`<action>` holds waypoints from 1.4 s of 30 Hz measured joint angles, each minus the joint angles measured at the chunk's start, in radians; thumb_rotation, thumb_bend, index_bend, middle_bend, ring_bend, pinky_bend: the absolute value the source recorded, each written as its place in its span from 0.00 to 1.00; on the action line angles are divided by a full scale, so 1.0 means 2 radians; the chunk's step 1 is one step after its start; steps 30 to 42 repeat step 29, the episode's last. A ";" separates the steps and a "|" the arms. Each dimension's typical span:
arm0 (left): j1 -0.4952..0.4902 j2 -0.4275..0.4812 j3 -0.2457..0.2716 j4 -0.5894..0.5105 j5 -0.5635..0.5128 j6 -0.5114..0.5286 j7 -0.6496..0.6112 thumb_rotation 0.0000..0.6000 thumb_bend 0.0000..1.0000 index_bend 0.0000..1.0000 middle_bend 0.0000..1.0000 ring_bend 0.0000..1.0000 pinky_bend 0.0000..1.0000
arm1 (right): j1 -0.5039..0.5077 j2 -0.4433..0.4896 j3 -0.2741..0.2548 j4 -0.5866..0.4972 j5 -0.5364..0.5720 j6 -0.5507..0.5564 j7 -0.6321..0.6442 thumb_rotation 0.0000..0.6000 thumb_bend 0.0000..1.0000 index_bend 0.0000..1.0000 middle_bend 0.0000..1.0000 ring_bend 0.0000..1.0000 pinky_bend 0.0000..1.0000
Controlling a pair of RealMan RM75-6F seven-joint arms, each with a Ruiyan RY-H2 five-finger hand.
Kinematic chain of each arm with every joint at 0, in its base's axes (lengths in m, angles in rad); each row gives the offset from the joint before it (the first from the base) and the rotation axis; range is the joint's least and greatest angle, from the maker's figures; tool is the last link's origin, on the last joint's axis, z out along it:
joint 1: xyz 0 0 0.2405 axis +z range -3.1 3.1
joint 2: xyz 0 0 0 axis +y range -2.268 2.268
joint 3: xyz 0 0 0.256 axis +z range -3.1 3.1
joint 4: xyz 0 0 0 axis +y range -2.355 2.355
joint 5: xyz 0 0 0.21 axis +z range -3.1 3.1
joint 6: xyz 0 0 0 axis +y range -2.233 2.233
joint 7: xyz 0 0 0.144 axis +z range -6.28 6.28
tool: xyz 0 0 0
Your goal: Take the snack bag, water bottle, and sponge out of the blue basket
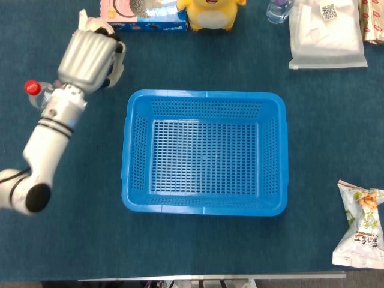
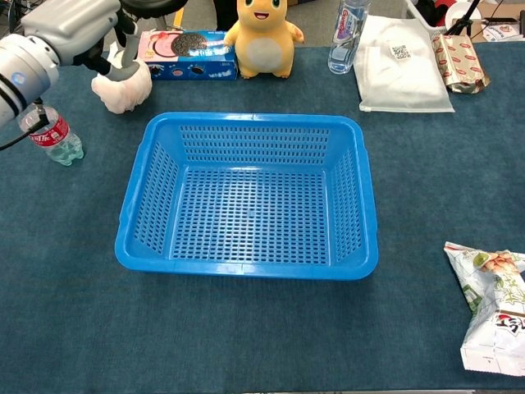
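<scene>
Over at the far left corner of the table, beside the cookie box [image 2: 190,54], my left hand [image 1: 89,55] held the sponge [image 2: 123,84] with its fingers curled down around it. From the head view the hand's silvery back hid nearly all of the sponge; the chest view showed it better, a pale, puffy, mesh-like ball hanging low over the cloth or perhaps just touching it (I could not tell which). My right hand appeared in neither view.

I judged this the closing step of the job. The blue basket [image 1: 283,150] stood with nothing in it, its rigid plastic walls and floor pierced with rows of slots. The water bottle [image 2: 51,134], clear ribbed plastic with a red cap and label, stood upright on the cloth just left of the basket, near my forearm. The snack bag [image 2: 492,308], crinkled glossy film, lay flat well away at the right edge of the table.

What the next move called for, I reckoned, was only to settle the sponge onto the dark blue felt-like table cover [image 2: 246,328], spread the fingers and lift clear. Being so soft and springy, it might cling to the fingers or roll a little on release, so I would want to open slowly and keep my forearm off the bottle
</scene>
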 measured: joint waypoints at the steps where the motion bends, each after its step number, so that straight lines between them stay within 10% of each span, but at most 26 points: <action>1: 0.008 0.008 0.001 -0.012 0.006 0.006 -0.011 1.00 0.35 0.50 0.45 0.34 0.51 | 0.000 0.001 0.000 -0.003 -0.001 0.001 -0.003 1.00 0.00 0.22 0.35 0.34 0.58; 22: 0.199 0.115 0.092 -0.071 0.125 0.136 -0.141 1.00 0.33 0.48 0.44 0.30 0.45 | -0.020 0.026 -0.009 -0.095 0.011 0.016 -0.157 1.00 0.00 0.22 0.35 0.34 0.58; 42: 0.241 0.126 0.097 -0.063 0.114 0.156 -0.158 1.00 0.33 0.49 0.44 0.31 0.45 | -0.020 0.025 -0.008 -0.110 0.030 0.008 -0.179 1.00 0.00 0.22 0.35 0.34 0.58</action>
